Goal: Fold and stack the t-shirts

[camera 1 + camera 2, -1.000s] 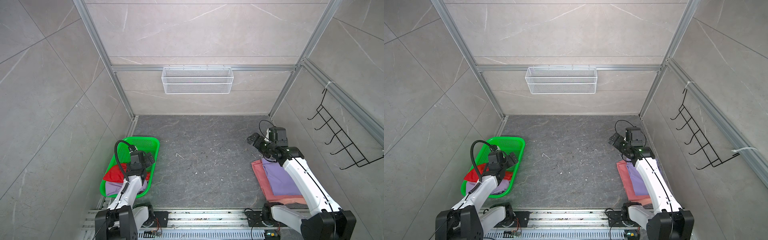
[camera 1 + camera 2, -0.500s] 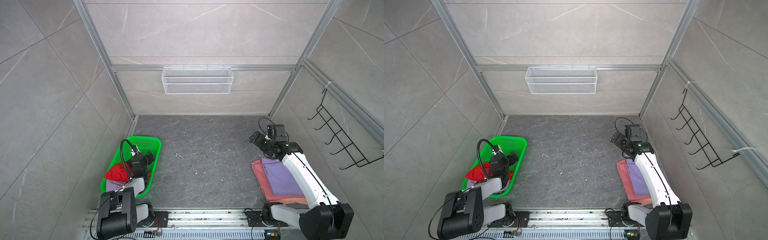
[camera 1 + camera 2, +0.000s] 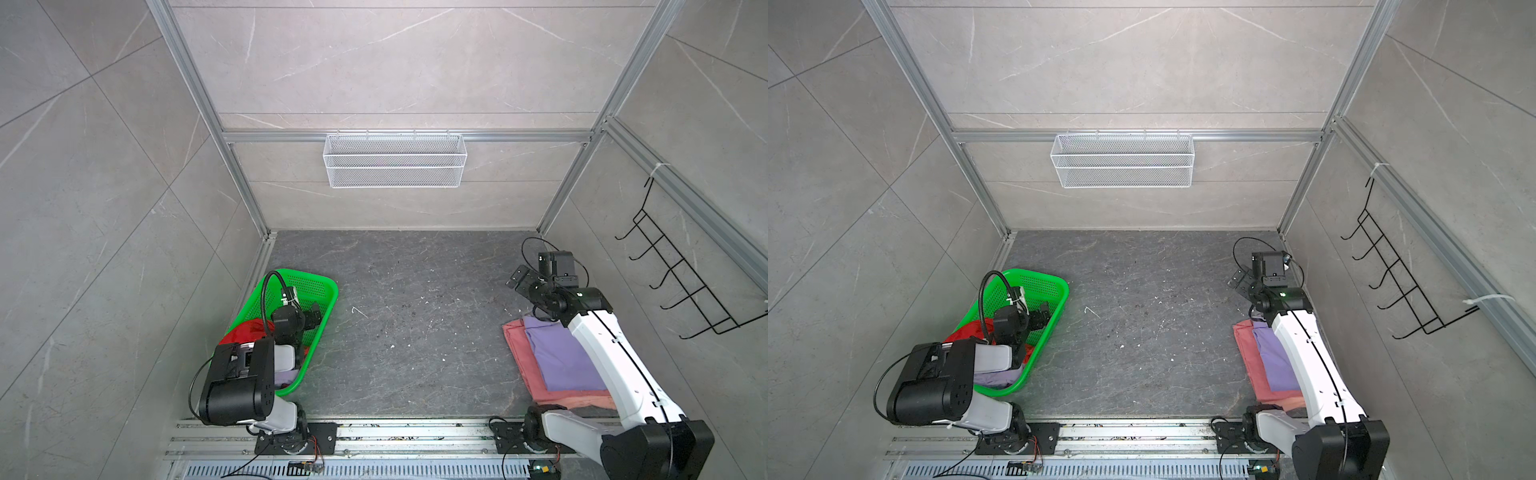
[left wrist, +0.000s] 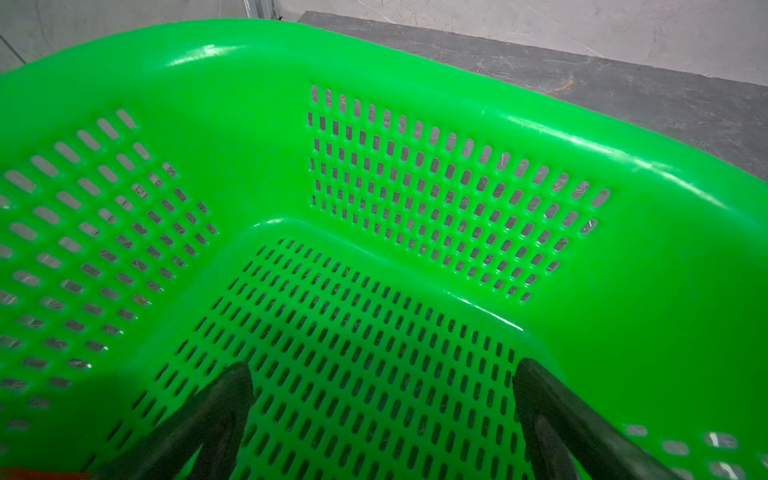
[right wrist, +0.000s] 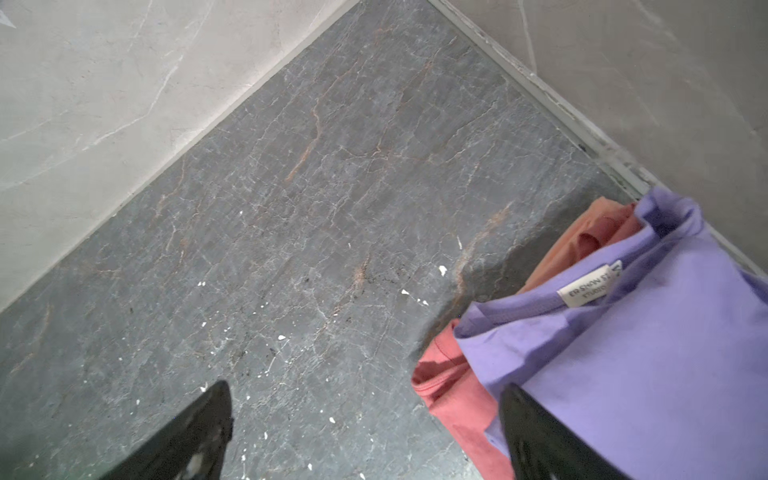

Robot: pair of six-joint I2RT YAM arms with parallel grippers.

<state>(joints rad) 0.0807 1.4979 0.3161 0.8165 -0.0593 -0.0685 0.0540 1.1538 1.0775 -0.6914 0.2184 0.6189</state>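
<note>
A green basket (image 3: pixel 328 291) stands at the left; in it lie a red t-shirt (image 3: pixel 245 332) and a lavender t-shirt (image 3: pixel 286 377), partly hidden by the arm. My left gripper (image 3: pixel 313 311) is open inside the basket's far end, over its bare perforated bottom (image 4: pixel 374 332); nothing is between its fingers (image 4: pixel 232 395). At the right lies a folded stack: a lavender t-shirt (image 3: pixel 557 357) on a salmon-pink one (image 3: pixel 519 349). My right gripper (image 3: pixel 519 280) hangs open over the floor just beyond the stack's far end, with one of its fingers (image 5: pixel 536 428) above the lavender cloth (image 5: pixel 644 353).
A white wire basket (image 3: pixel 395 160) hangs on the back wall and a black hook rack (image 3: pixel 681 282) on the right wall. Dark stone floor (image 3: pixel 415 332) lies between basket and stack. Metal rails (image 3: pixel 395 432) run along the front edge.
The left arm has folded back and its gripper has moved toward the basket's far end. The right gripper has drifted slightly to the right. Both stay open.
</note>
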